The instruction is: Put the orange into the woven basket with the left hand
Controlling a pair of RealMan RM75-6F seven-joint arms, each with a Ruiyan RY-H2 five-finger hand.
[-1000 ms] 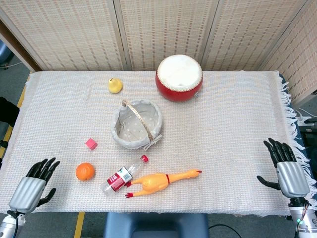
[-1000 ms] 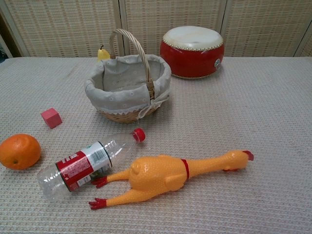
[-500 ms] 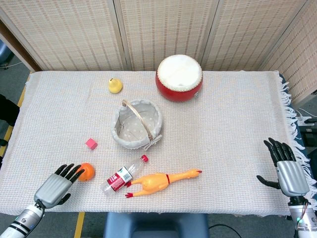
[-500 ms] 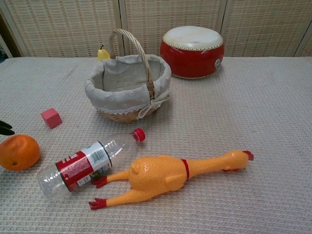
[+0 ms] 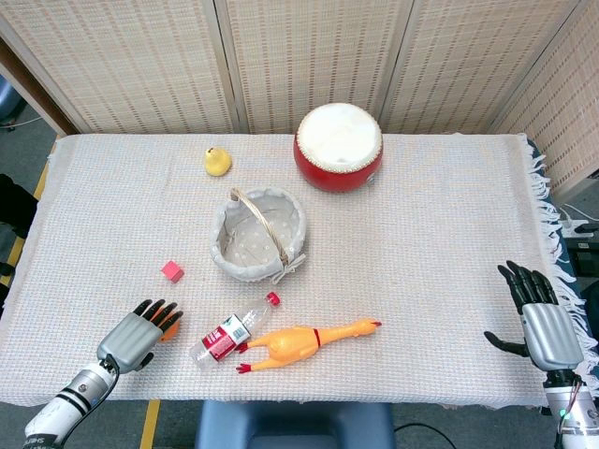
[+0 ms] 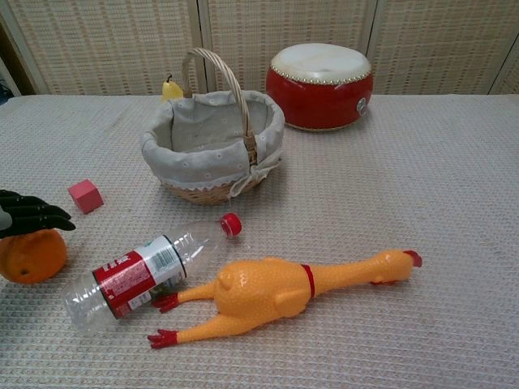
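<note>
The orange (image 6: 32, 256) lies near the table's front left corner, mostly covered from above by my left hand (image 5: 138, 336); only a sliver of orange (image 5: 171, 326) shows past the black fingers (image 6: 36, 215). The fingers are spread over the fruit and I cannot tell whether they touch it. The woven basket (image 5: 258, 234), lined with grey cloth and with an arched handle, stands mid-table, up and to the right of the orange. My right hand (image 5: 541, 318) hovers open at the table's front right edge, far from everything.
A plastic bottle (image 5: 231, 329) with a red cap lies just right of the orange, a rubber chicken (image 5: 304, 342) beside it. A small red cube (image 5: 172, 271) sits between orange and basket. A yellow pear (image 5: 217, 161) and a red drum (image 5: 339, 146) stand at the back.
My left hand has moved right and forward from the table's corner to above the orange, now covering most of it. The right hand and all objects have stayed still.
</note>
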